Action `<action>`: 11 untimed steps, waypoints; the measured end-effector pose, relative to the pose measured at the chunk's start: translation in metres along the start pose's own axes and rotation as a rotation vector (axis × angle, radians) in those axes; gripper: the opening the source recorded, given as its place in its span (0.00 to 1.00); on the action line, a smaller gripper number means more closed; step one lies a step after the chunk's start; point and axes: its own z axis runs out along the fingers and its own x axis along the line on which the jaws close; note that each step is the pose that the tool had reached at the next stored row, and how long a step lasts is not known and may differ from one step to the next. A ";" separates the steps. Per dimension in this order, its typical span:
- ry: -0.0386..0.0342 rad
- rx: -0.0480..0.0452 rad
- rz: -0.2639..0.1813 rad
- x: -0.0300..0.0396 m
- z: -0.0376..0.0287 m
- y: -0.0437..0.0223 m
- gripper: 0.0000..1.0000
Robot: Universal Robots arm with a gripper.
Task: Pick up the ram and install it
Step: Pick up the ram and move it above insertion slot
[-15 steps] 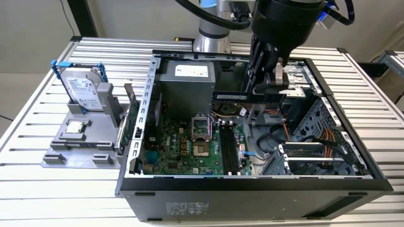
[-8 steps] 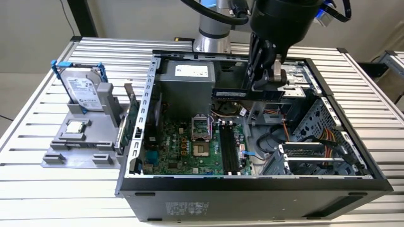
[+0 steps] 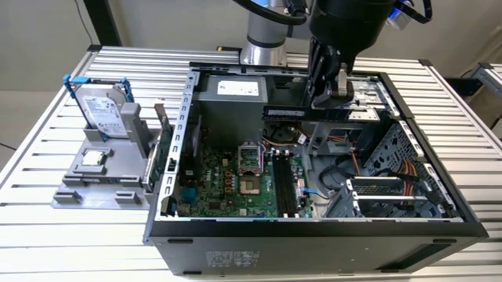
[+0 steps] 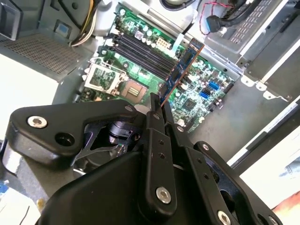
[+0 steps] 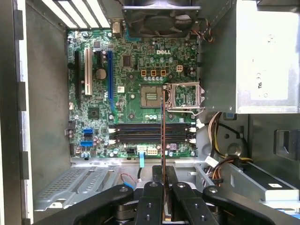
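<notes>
My gripper [image 3: 330, 104] hangs over the open computer case [image 3: 314, 232], shut on the ram [image 3: 292, 112]. The ram is a long dark stick held level, above the motherboard and near the case's far side. In the second wrist view the ram [image 4: 182, 68] sticks out from between the fingertips [image 4: 153, 104] over the green motherboard [image 4: 197, 101]. In the first wrist view the ram [image 5: 162, 136] appears edge-on as a thin line, crossing the black memory slots [image 5: 152, 133]. Those slots [image 3: 284, 183] lie bare on the board below.
A grey holder [image 3: 98, 191] on the exterior view's left carries a hard drive [image 3: 104, 110], a small silver processor chip [image 3: 94, 157] and a green card [image 3: 161, 144]. Inside the case are the open processor socket [image 3: 249, 160], power supply [image 3: 235, 94], cables [image 3: 392, 170] and a drive cage [image 3: 388, 197].
</notes>
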 end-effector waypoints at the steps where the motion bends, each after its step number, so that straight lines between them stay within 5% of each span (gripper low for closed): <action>1: 0.0003 0.0000 0.000 -0.0010 -0.0001 0.0000 0.00; 11: 0.0001 0.0000 0.000 -0.0093 0.0001 0.0003 0.00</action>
